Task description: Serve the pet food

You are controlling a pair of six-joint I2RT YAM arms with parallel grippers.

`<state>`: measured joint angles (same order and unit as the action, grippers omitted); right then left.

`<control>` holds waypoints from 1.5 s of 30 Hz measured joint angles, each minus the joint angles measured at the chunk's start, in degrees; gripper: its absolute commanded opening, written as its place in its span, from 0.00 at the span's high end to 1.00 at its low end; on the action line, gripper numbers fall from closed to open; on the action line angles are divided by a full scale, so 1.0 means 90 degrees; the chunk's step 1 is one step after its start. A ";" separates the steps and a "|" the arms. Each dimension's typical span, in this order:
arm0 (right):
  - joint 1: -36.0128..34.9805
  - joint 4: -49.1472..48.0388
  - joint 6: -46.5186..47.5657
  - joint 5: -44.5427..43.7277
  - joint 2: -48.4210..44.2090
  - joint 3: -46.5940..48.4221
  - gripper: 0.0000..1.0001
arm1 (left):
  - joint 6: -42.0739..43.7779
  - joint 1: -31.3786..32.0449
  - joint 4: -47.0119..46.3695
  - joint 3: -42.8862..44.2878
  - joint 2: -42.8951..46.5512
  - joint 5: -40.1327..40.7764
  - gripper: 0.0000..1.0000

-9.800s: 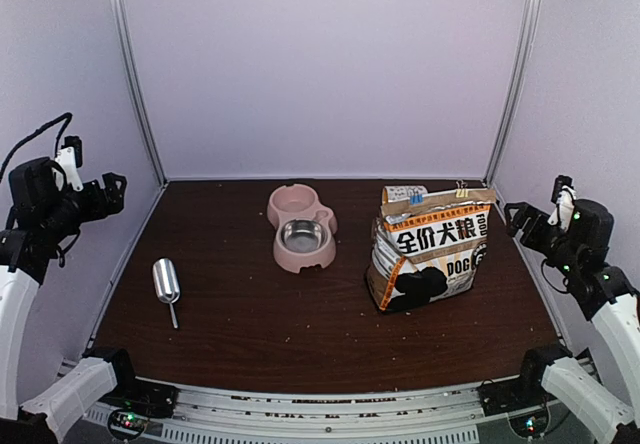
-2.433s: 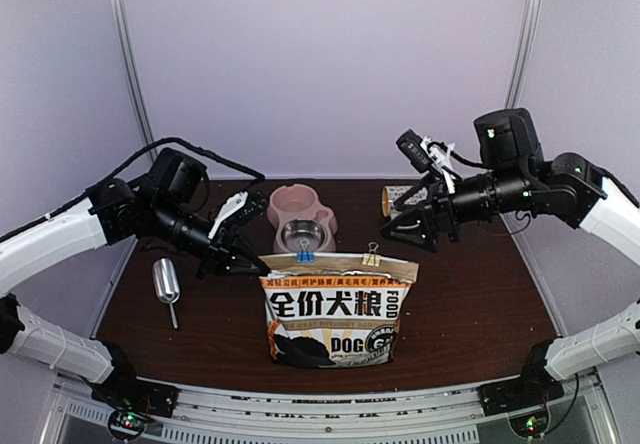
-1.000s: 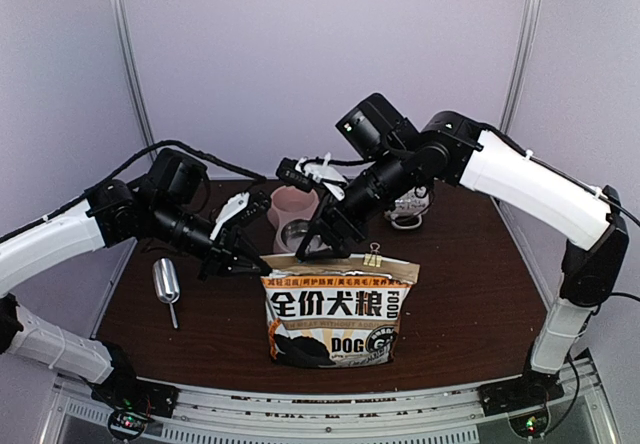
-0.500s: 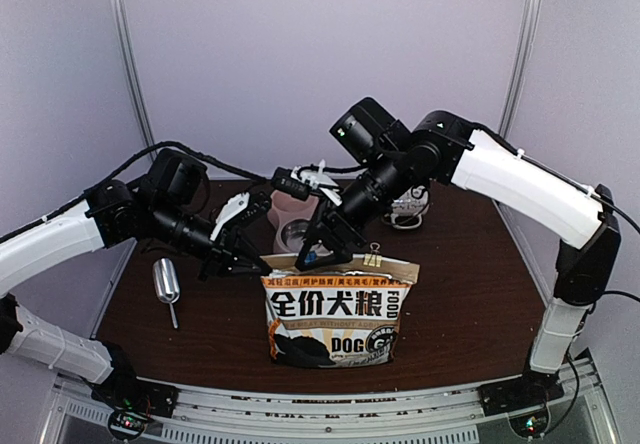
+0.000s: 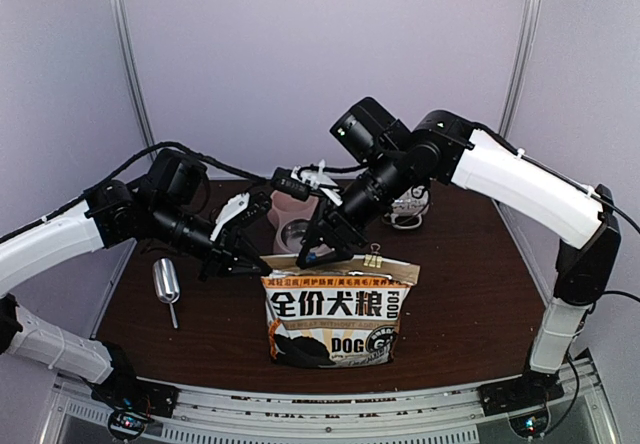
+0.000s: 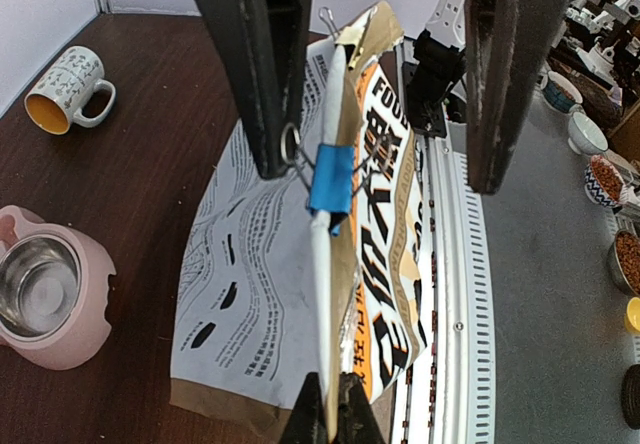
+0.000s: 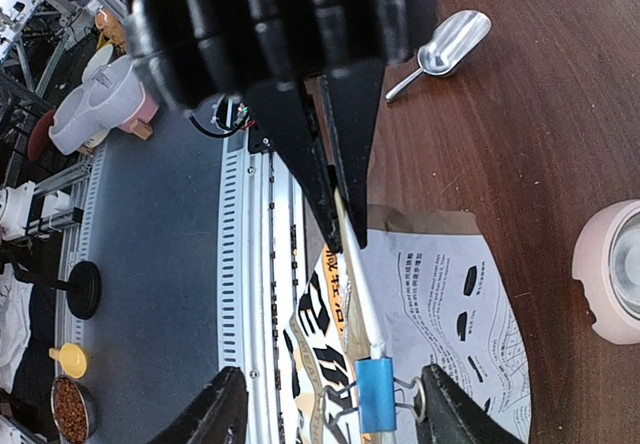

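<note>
The printed DOG bag [image 5: 335,309] stands upright near the table's front, and its folded top is held by a blue clip [image 5: 305,257] and a gold clip [image 5: 372,257]. My left gripper [image 5: 262,262] is shut on the top's left corner; in the left wrist view the left gripper [image 6: 327,406] pinches the folded edge. My right gripper [image 5: 308,254] is open astride the blue clip [image 7: 377,394]. In the right wrist view, one of the right gripper's [image 7: 335,384] fingers is near the clip's wire handle and the other stands apart. The pet food is hidden.
The pink double bowl [image 5: 300,222] stands just behind the bag, under the right arm. A metal scoop [image 5: 165,282] lies at the left. A patterned mug [image 5: 408,204] sits at the back right. The table's front rail [image 6: 440,264] runs close beside the bag.
The right gripper's jaws have narrowed around the blue clip. The left gripper and the bag have moved toward the front.
</note>
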<state>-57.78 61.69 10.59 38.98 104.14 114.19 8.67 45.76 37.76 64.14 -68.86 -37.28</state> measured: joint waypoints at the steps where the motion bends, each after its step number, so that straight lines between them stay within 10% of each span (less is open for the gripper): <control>1: -0.0002 0.0002 -0.0002 -0.0015 0.0000 0.0010 0.46 | 0.0000 0.0002 0.0000 0.0000 0.0000 0.0000 1.00; 22: -0.0002 -0.0080 -0.0051 -0.0338 0.0000 0.0036 0.81 | 0.0000 0.0036 -0.0010 0.0000 0.0005 0.0075 1.00; 45: 0.0787 -0.0952 -0.0270 -0.0903 -0.1360 -0.0641 0.87 | 0.0000 0.0053 -0.0027 0.0000 0.0005 0.0126 1.00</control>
<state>-50.70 53.12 8.16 30.85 91.90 108.42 8.67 46.24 37.52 64.14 -68.82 -36.14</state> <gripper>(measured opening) 0.153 0.032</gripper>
